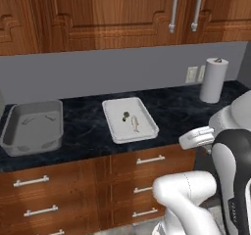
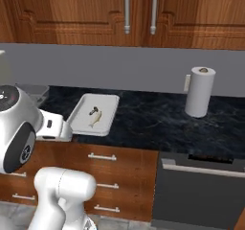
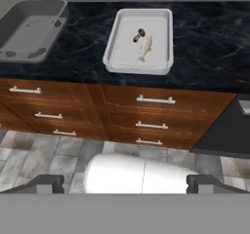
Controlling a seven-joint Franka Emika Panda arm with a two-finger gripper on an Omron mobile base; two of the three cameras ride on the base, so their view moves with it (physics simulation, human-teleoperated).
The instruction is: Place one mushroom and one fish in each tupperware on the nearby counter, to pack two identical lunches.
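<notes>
On the black marble counter [image 1: 88,126], the off-white tray [image 3: 119,33] holds one olive-brown mushroom [image 3: 139,34] beside one pale fish [image 3: 145,48]. The grey tub [image 1: 34,143] to its left looks empty. The fingers [image 3: 49,182], spread wide and holding nothing, hang low before the drawers [image 3: 154,116]; the remaining mushroom and fish should go into the tub.

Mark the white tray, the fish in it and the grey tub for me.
White tray [image 3: 161,18]: hand view, bare floor near its far right corner.
Fish [image 3: 145,48]: hand view, mid-body.
Grey tub [image 1: 34,129]: left base view, bare floor at its centre.
</notes>
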